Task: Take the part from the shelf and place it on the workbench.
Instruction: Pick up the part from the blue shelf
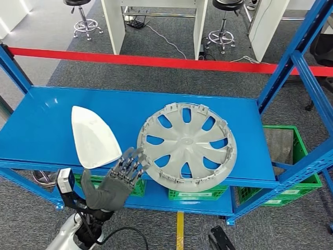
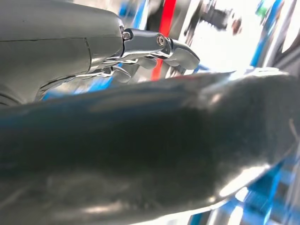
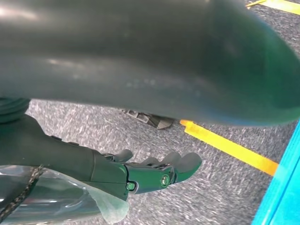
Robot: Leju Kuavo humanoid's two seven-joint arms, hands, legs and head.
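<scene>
Left hand (image 1: 117, 182), fingers spread and holding nothing, reaches the blue metal shelf's (image 1: 47, 114) front edge between a white triangular plastic cover (image 1: 93, 137) and a silver multi-spoked round wheel cover (image 1: 187, 146) lying flat; right hand (image 3: 106, 171) hangs, fingers loosely extended, empty.

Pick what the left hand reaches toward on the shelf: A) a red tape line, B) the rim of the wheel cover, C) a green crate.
B: the left hand stretches its fingers to the near rim of the wheel cover lying flat on the shelf.
</scene>
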